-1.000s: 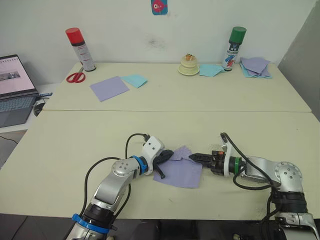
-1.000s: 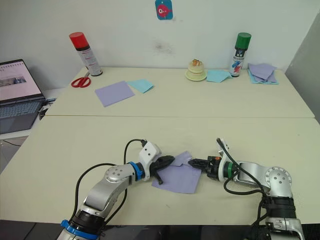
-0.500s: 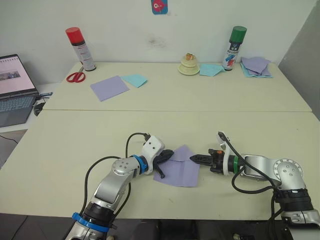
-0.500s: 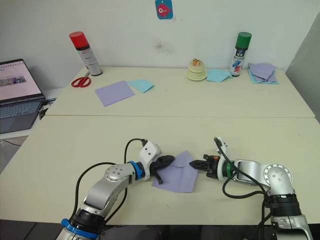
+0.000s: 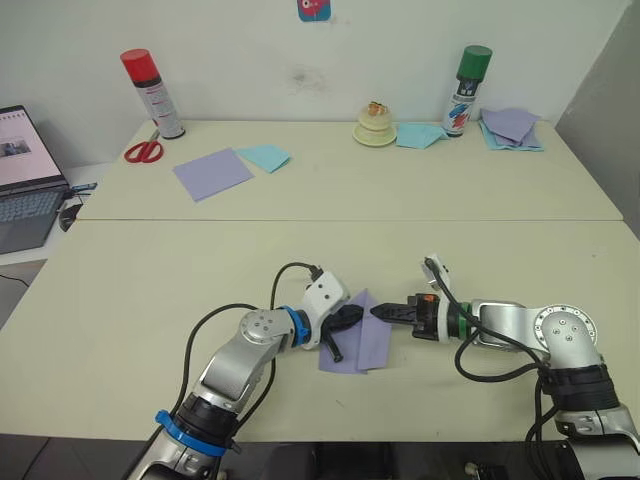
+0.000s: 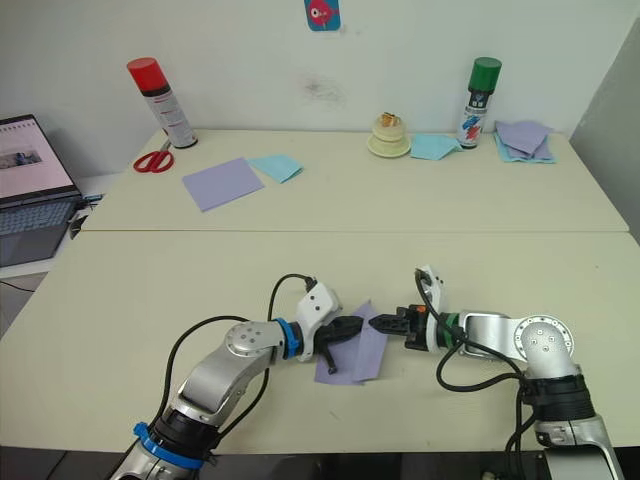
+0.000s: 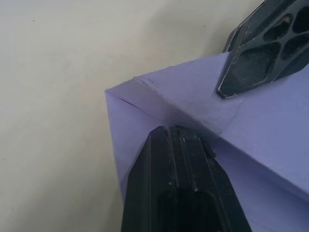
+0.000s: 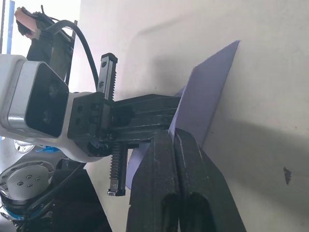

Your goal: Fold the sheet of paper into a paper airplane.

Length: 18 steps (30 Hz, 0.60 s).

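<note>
On the near table, toward six o'clock, the sheet of paper (image 5: 358, 342) lies partly folded — one flap is raised along a crease. The left gripper (image 5: 345, 318) is pressed on the sheet from nine o'clock, its fingers apart, one on the paper. The right gripper (image 5: 385, 313), at three o'clock, is pinched together on the raised edge. The flap is best carried over squarely, edges matched, while the hold-down is kept firm — otherwise the crease may skew.
</note>
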Each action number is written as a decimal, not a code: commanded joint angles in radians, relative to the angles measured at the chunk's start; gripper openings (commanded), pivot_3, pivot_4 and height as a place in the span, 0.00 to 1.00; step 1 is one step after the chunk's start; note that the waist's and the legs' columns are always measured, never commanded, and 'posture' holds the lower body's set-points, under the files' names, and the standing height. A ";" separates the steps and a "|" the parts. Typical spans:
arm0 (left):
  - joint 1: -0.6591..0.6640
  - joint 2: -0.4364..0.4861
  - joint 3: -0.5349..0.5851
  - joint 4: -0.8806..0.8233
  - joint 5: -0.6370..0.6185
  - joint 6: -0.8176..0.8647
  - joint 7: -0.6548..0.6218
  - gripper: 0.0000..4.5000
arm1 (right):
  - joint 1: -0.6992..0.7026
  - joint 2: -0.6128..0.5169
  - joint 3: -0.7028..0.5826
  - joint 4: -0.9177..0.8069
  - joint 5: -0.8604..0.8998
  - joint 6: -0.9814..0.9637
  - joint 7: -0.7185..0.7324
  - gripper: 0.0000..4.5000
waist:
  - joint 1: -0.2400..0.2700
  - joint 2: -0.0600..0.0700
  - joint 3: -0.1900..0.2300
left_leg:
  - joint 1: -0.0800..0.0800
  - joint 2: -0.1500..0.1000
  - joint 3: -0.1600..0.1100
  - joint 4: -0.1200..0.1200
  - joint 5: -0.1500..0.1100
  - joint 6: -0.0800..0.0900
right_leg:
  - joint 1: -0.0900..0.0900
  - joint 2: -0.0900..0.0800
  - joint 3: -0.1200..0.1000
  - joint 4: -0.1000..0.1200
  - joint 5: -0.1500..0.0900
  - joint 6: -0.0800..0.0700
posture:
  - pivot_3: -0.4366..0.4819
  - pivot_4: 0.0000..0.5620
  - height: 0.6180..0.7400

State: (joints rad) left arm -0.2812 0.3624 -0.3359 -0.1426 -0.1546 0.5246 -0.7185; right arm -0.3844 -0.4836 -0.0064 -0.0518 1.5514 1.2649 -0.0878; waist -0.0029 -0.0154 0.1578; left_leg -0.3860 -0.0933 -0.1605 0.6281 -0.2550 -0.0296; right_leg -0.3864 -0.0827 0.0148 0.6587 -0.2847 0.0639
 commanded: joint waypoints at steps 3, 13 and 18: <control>0.033 0.087 0.041 -0.033 -0.001 0.061 -0.017 0.00 | -0.026 0.014 -0.008 -0.012 -0.026 0.011 0.033 0.01 | -0.005 0.000 0.000 | 0.000 0.000 0.000 0.000 0.000 0.000 | 0.000 0.000 0.000 0.000 0.000 0.000 | 0.48 0.27 1.00; 0.058 0.106 0.027 -0.058 -0.035 0.073 -0.050 0.00 | -0.048 0.053 -0.016 0.007 -0.074 0.039 0.074 0.04 | -0.005 0.001 0.000 | 0.000 0.000 0.000 0.000 0.000 0.000 | 0.000 0.000 0.000 0.001 0.000 0.000 | 0.48 0.27 1.00; 0.052 0.102 -0.005 -0.002 0.004 0.030 -0.048 0.00 | -0.071 0.074 -0.028 0.018 -0.065 0.051 0.081 0.37 | -0.003 0.001 0.000 | 0.001 0.000 0.000 0.000 0.000 0.000 | 0.000 0.000 0.000 0.001 0.000 0.000 | 0.48 0.27 1.00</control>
State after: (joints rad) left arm -0.2474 0.4625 -0.2922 -0.1909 -0.1809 0.5511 -0.7569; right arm -0.4311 -0.4155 -0.0110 -0.0278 1.4704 1.3128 -0.0223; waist -0.0059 -0.0148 0.1580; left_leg -0.3854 -0.0936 -0.1607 0.6282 -0.2550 -0.0297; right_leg -0.3861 -0.0828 0.0150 0.6593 -0.2847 0.0638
